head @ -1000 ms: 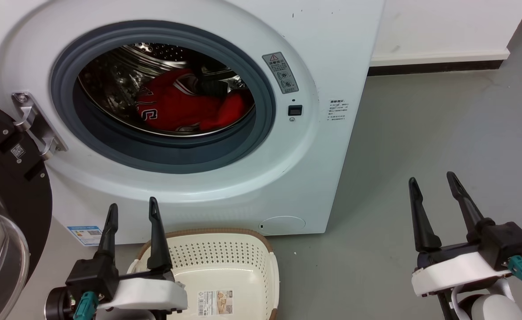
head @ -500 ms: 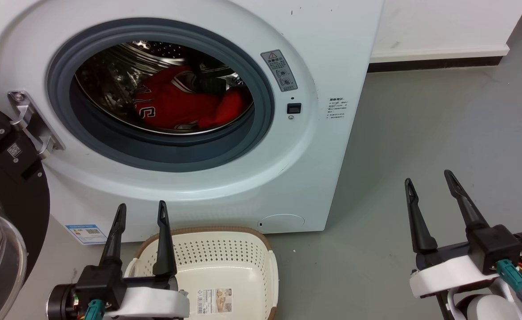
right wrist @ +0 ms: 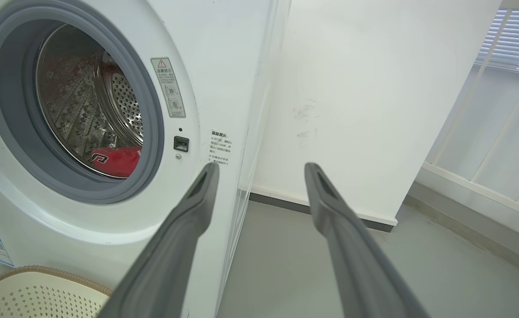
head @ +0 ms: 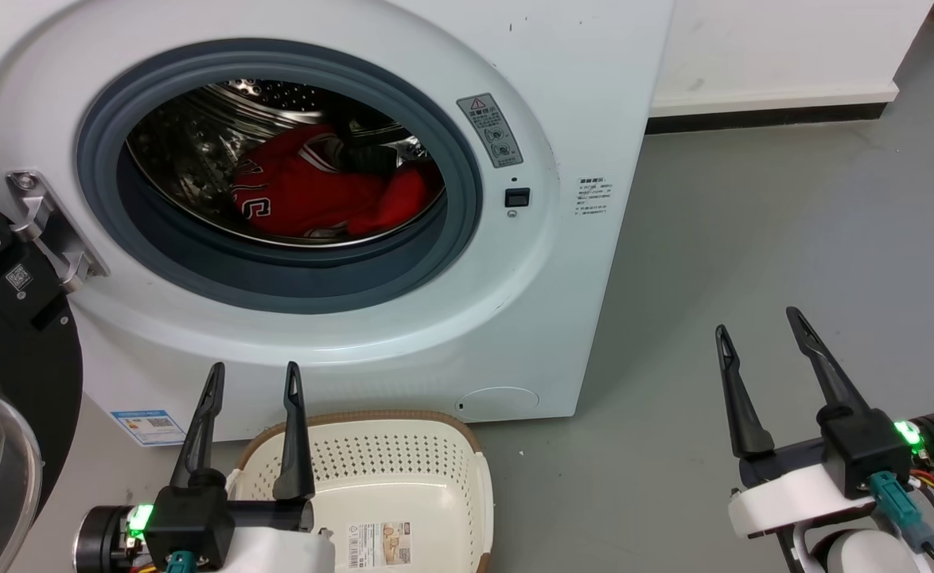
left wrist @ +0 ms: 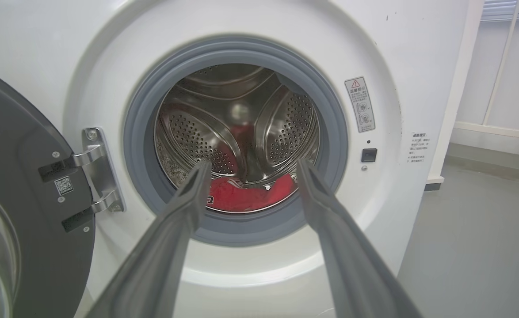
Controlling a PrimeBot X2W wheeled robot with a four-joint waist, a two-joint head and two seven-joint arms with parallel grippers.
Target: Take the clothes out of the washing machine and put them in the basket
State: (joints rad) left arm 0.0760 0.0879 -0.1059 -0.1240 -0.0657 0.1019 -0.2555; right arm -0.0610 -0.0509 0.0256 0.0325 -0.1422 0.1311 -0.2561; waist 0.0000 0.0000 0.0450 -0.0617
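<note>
The white washing machine [head: 403, 334] stands with its dark door [head: 5, 350] swung open at the left. Red clothes [head: 316, 191], one with white lettering, lie in the bottom of the steel drum; I also see the clothes [left wrist: 246, 196] between my left fingers and a red patch of clothes [right wrist: 116, 161] in the right wrist view. The cream basket [head: 403, 469] sits on the floor in front of the machine, empty. My left gripper [head: 254, 370] is open, hovering over the basket's near left side. My right gripper [head: 757, 320] is open over bare floor to the machine's right.
Grey floor [head: 793, 223] stretches to the right of the machine. A white wall with dark skirting [head: 761, 119] runs behind. The open door's hinge [head: 41, 227] juts out at the left. A railing [right wrist: 498, 132] stands at the far right.
The head camera has shifted a little, moving the whole picture. My left gripper is at about the same height as a second ago; the right gripper has kept its height too. Both remain open.
</note>
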